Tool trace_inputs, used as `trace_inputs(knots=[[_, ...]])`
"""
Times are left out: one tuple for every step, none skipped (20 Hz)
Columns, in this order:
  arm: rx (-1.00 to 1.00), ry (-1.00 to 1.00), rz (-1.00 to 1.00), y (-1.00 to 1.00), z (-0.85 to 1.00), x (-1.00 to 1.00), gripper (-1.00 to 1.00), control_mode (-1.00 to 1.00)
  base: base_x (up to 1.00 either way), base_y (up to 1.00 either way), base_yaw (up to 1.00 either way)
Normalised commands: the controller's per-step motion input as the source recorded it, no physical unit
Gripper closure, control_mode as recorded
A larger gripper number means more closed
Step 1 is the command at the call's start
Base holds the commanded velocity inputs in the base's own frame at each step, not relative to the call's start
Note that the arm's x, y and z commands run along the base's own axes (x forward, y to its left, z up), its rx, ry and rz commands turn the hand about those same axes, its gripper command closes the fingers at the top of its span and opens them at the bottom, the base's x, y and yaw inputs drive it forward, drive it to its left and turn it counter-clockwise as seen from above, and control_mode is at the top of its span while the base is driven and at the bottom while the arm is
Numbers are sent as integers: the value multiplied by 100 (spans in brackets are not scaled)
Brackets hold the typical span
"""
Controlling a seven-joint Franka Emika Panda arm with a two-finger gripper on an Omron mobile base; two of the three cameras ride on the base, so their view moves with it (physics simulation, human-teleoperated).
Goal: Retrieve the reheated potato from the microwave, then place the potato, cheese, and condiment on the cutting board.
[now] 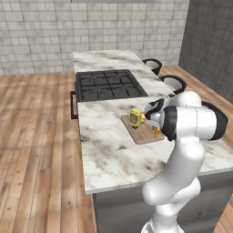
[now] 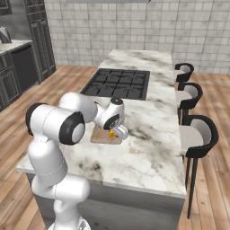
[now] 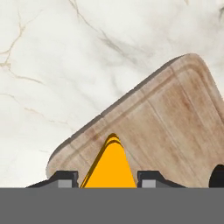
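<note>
**Cheese wedge in the gripper over the cutting board**

Landmark for all entries: the cutting board.

Left base view
- Cutting board (image 1: 141,131): I see it lying flat on the marble island counter (image 1: 109,150), on the near side of the black cooktop (image 1: 108,85). Its right part is hidden behind my arm.
- Condiment bottle (image 1: 135,116): stands upright at the board's far left corner; I cannot tell whether it rests on the wood or just at its edge.
- Cheese (image 1: 157,131): a small orange bit at the board's right side, just under my wrist.
- Stools (image 1: 174,83): dark seats beyond the counter's right edge, well apart from the board.

Right base view
- Cutting board (image 2: 99,136): only a strip of it shows under my forearm, near the middle of the counter's width.
- Gripper (image 2: 117,133): pointed down over the board's right end.
- Cheese (image 2: 112,133): an orange speck at the gripper, over that same end of the board.
- Three stools (image 2: 197,134): along the counter's right side, far from the board.

Hand view
- Cutting board (image 3: 175,118): runs diagonally, rounded corners, with a groove inside its rim, marble all round it.
- Cheese (image 3: 111,168): the orange wedge sits between my two dark fingertips (image 3: 65,178), its point reaching out over the board's near corner. The fingers are closed against it on both sides; I read this as a grip on the cheese.
- Dark round shape at the board's right edge: too cut off to identify.
</note>
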Motion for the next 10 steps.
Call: trace_inputs(knots=[[0,0,10,3,0,18,100,-100,0,0,0],[0,0,11,4,0,17,100,-100,0,0,0],[0,0,11,12,-2,11,100,-100,0,0,0],[0,0,12,13,-4,12,100,-100,0,0,0],[0,0,13,11,-7,13,100,-100,0,0,0],[0,0,13,7,-7,14,100,-100,0,0,0],[0,0,14,1,-8,14,100,-100,0,0,0],[0,0,15,0,-8,14,100,-100,0,0,0],[0,0,15,0,-8,15,100,-100,0,0,0],[0,0,15,0,-8,14,100,-100,0,0,0]])
